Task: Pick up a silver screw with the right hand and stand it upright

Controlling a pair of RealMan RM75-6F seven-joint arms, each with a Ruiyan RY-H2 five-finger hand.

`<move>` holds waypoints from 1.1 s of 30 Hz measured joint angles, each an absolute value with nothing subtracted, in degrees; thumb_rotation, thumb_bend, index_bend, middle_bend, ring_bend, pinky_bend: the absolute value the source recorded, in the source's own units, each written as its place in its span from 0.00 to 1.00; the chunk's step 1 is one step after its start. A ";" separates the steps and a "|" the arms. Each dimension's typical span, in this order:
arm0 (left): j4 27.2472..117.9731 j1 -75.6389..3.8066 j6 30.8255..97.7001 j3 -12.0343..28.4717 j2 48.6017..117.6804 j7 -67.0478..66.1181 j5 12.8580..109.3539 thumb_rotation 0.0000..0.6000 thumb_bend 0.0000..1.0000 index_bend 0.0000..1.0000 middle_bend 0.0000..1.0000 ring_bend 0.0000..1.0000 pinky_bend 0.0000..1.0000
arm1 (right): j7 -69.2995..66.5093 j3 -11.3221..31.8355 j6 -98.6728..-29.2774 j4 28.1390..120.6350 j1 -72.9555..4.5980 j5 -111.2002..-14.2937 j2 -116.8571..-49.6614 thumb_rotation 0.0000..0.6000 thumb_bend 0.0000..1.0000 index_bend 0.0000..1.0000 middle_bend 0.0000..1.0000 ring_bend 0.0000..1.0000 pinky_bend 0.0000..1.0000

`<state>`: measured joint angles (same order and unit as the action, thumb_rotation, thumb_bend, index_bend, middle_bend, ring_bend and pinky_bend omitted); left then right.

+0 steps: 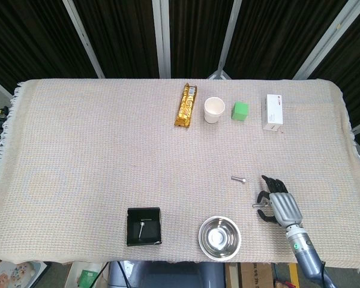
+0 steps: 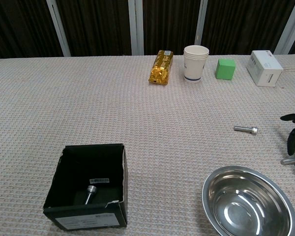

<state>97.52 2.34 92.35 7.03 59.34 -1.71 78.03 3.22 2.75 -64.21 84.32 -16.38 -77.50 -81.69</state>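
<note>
Fingers of the right hand are curled loosely over a silver screw beside the steel bowl; whether it's actually gripped can't be told, so it could easily be rolled away across the counter.

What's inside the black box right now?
One silver screw lies on the floor of the black box, beside a small label. The near wall hides the front strip of the floor.
</note>
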 measured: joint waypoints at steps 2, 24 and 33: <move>97.51 2.30 92.32 7.03 59.38 -1.80 78.04 1.00 0.04 0.04 0.07 0.02 0.13 | 3.13 2.74 -64.18 84.15 -16.48 -77.56 -81.88 1.00 0.34 0.52 0.00 0.00 0.00; 97.66 2.09 92.22 7.04 59.71 -2.94 77.81 1.00 0.04 0.04 0.07 0.02 0.13 | 4.72 3.54 -61.34 82.89 -18.77 -75.98 -82.85 1.00 0.34 0.53 0.00 0.00 0.00; 97.75 1.98 92.08 6.95 59.82 -3.41 77.89 1.00 0.04 0.04 0.07 0.02 0.13 | 4.60 3.48 -60.78 83.09 -18.90 -75.18 -82.51 1.00 0.34 0.54 0.00 0.00 0.00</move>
